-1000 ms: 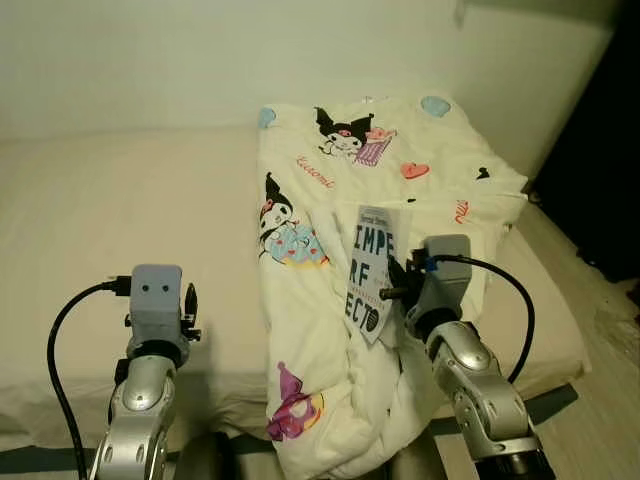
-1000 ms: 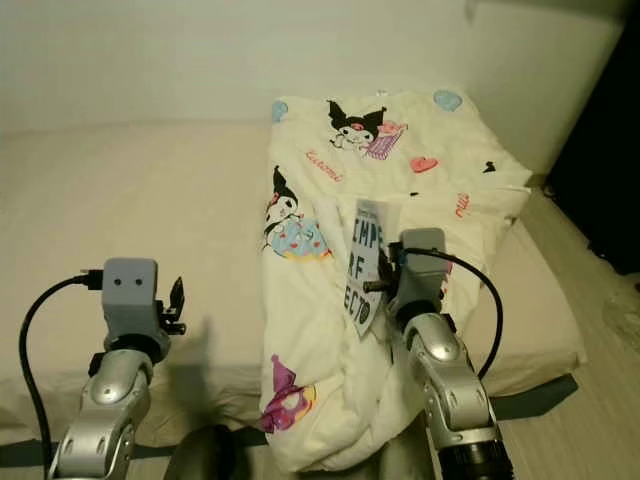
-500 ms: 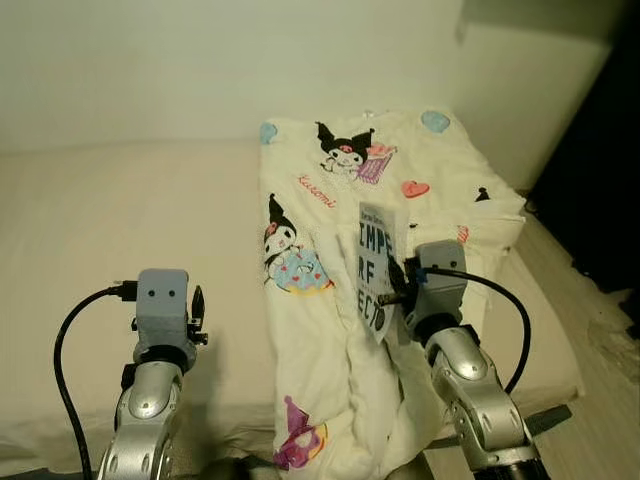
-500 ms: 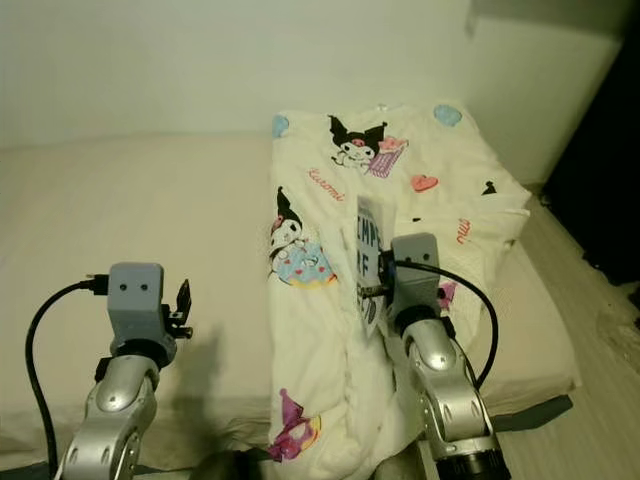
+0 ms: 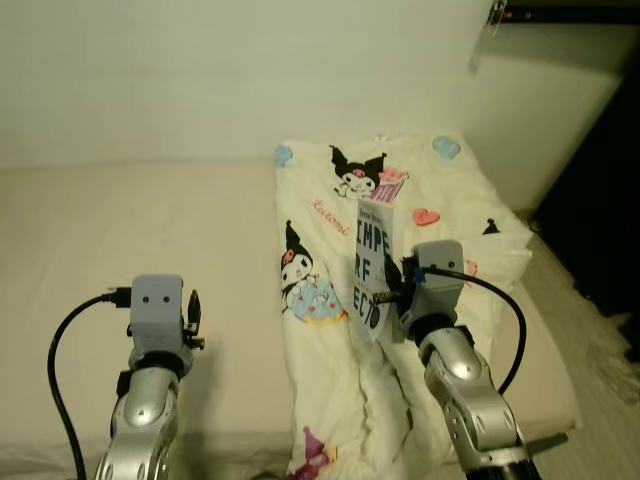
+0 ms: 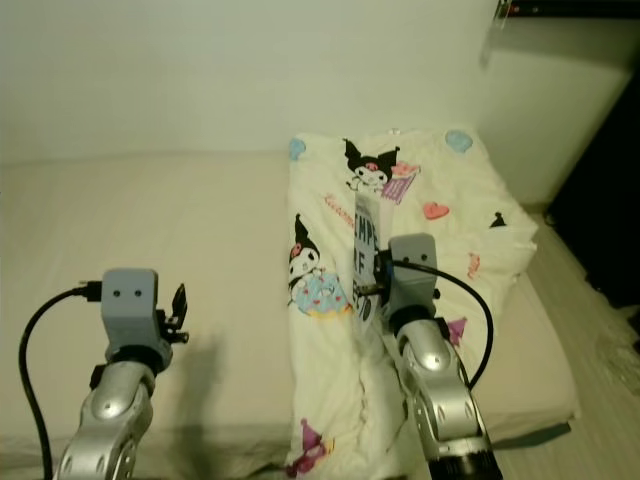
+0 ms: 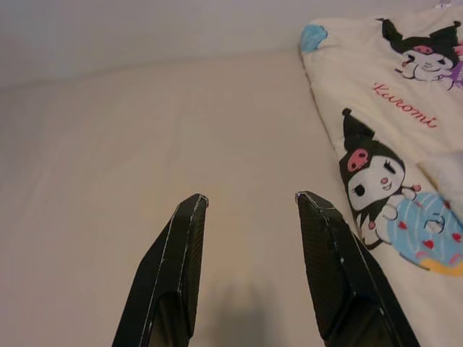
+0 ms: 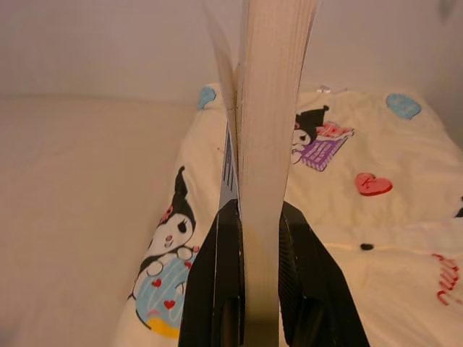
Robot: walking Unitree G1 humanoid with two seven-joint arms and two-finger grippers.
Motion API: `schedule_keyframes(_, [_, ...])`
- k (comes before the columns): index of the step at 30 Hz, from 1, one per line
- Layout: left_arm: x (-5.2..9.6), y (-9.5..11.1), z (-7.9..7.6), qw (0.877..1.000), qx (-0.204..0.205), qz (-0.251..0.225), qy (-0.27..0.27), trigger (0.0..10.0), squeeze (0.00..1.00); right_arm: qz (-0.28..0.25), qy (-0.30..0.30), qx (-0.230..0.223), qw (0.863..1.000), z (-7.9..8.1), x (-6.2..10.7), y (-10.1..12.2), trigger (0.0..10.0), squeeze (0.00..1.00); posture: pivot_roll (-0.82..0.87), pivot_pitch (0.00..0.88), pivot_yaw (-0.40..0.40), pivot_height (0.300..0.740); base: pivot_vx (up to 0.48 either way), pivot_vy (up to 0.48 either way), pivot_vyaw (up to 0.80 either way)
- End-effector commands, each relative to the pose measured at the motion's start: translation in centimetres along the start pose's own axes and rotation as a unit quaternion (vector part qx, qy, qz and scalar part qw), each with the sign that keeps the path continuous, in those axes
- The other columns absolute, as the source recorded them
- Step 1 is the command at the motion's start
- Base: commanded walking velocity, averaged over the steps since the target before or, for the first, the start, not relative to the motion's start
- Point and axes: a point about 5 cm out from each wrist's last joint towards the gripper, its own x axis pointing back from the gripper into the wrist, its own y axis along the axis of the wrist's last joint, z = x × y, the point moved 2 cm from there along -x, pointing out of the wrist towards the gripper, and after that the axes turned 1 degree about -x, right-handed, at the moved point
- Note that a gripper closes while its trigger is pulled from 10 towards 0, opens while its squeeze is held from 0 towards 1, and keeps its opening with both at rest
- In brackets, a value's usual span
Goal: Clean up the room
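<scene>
My right gripper (image 5: 392,292) is shut on a thin white book (image 5: 373,268) with large black letters on its cover, held upright above the bed. Seen edge-on in the right wrist view, the book (image 8: 271,108) sits clamped between the two black fingers (image 8: 223,275). Under it lies a cream blanket (image 5: 430,210) printed with cartoon characters and hearts, bunched over the right half of the bed. My left gripper (image 7: 249,210) is open over the bare beige mattress (image 7: 145,144), holding nothing.
The bed (image 5: 120,230) stands against a pale wall. Its right edge drops to a wooden floor (image 5: 600,350), with a large black object beyond. A dark shelf edge (image 5: 560,12) shows at the upper right.
The camera has risen and shifted, so the bed and blanket sit lower and further right in the picture. My right gripper still holds the book; both arms have risen too.
</scene>
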Motion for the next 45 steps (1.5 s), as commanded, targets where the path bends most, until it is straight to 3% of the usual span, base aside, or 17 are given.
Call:
schedule_keyframes(1, [0.2, -0.1, -0.1, 1.000, -0.001, 0.001, -0.002, 10.0, 0.00, -0.026, 0.000, 0.003, 1.000, 0.1, 0.1, 0.9, 10.0, 0.00, -0.06, 0.130, 0.004, 0.717, 0.000, 0.000, 0.00])
schedule_keyframes(19, [0.1, -0.1, 0.0, 1.000, 0.004, 0.002, -0.002, 10.0, 0.00, -0.030, 0.011, -0.004, 0.999, 0.5, -0.1, 1.0, 10.0, 0.00, -0.06, 0.101, -0.002, 0.740, 0.000, 0.000, 0.00])
schedule_keyframes(30, [0.4, -1.2, 0.1, 1.000, 0.011, 0.027, 0.003, 10.0, 0.00, 0.016, 0.043, 0.004, 0.999, 2.2, -0.7, -1.0, 10.0, 0.00, -0.06, 0.114, -0.020, 0.740, 0.000, 0.000, 0.00])
schedule_keyframes(45, [0.6, -2.0, -0.4, 0.998, 0.030, 0.054, -0.011, 10.0, 0.00, 0.040, 0.059, -0.002, 0.997, 3.0, -0.5, -2.4, 10.0, 0.00, -0.04, 0.102, -0.034, 0.740, 0.000, 0.000, 0.00])
